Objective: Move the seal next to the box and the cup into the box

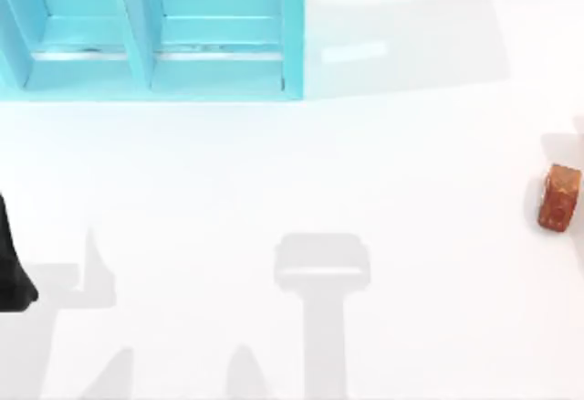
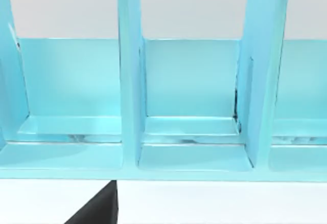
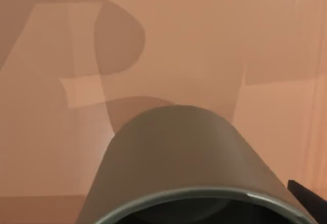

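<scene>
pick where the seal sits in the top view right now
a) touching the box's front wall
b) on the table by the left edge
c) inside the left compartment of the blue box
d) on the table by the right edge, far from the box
d: the seal lies on the white table at the top view's right edge, well apart from the blue box at the upper left.

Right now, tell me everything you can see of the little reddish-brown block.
The small reddish-brown rectangular block with orange speckles lies at the far right edge of the white table in the top view, slightly tilted, with a mottled stone-like surface. It rests on the table alone, well away from the turquoise compartmented box at the upper left. Nothing else touches it.
</scene>
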